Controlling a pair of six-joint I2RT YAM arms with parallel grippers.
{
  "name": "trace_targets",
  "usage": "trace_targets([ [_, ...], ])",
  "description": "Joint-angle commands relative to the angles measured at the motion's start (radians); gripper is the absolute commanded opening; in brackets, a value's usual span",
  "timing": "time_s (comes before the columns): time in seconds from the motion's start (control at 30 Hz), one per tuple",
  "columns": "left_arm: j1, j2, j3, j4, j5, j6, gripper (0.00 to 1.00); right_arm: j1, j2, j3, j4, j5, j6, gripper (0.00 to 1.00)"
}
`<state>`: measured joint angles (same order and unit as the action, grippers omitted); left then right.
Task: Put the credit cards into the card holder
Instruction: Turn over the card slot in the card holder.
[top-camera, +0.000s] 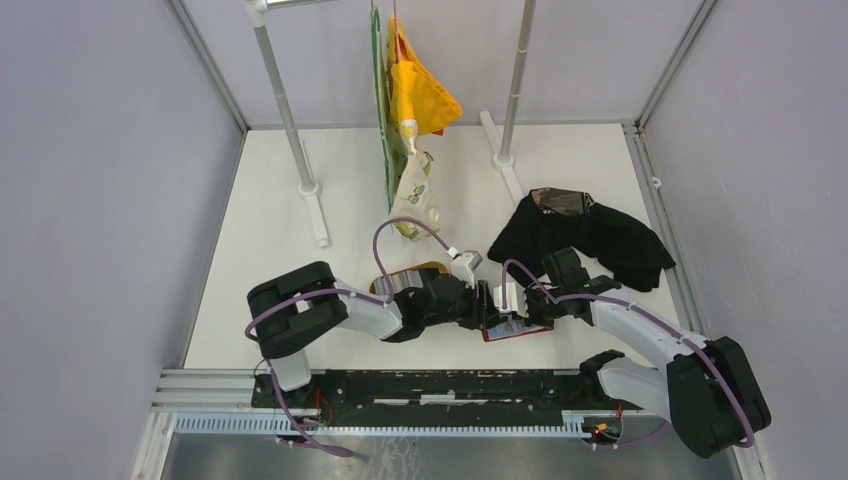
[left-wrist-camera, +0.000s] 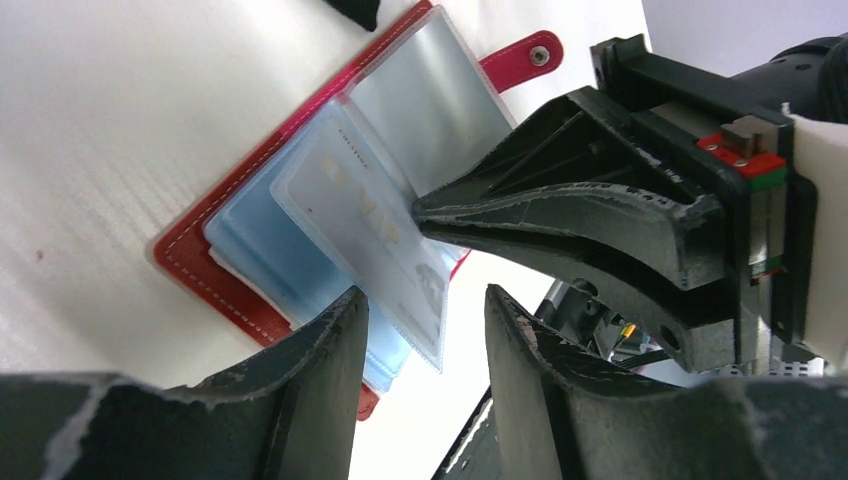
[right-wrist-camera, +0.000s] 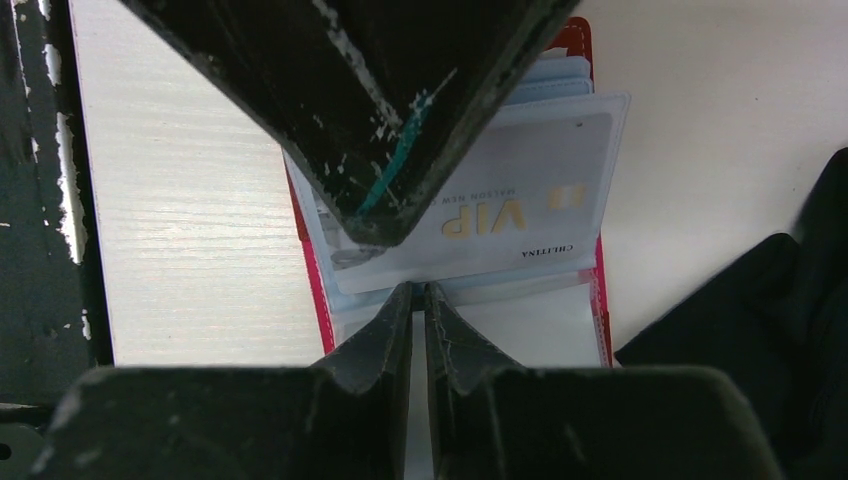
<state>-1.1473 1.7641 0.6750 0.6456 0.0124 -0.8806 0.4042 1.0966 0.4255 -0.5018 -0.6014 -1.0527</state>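
Observation:
The red card holder (top-camera: 497, 336) (left-wrist-camera: 190, 255) (right-wrist-camera: 300, 230) lies open on the white table between both arms, its clear sleeves fanned up. A pale credit card (left-wrist-camera: 370, 210) (right-wrist-camera: 520, 200) marked VIP sits inside one raised sleeve. My right gripper (top-camera: 520, 302) (left-wrist-camera: 420, 208) (right-wrist-camera: 420, 288) is shut, its tips pinching the edge of that sleeve. My left gripper (top-camera: 486, 303) (left-wrist-camera: 425, 295) is open; the sleeve's lower corner hangs loosely between its fingers without being clamped. Other sleeves look pale blue; I cannot tell what they hold.
A black cloth (top-camera: 590, 235) (right-wrist-camera: 790, 330) lies just behind and right of the holder. A tan tray (top-camera: 412, 270) peeks out behind the left arm. Yellow and green bags (top-camera: 415, 95) hang from a rack on two posts (top-camera: 290, 120) at the back. A metal rail (top-camera: 400, 385) runs along the near edge.

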Motion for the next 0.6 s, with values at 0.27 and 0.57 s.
trace_targets([
  [0.27, 0.002, 0.037, 0.096, 0.1, 0.066, -0.011, 0.53, -0.027, -0.048, 0.079, -0.079, -0.064, 0.03, 0.3],
  [0.57, 0.002, 0.107, 0.182, 0.107, 0.109, -0.003, 0.53, -0.236, -0.183, 0.081, -0.025, -0.023, 0.118, 0.33],
])
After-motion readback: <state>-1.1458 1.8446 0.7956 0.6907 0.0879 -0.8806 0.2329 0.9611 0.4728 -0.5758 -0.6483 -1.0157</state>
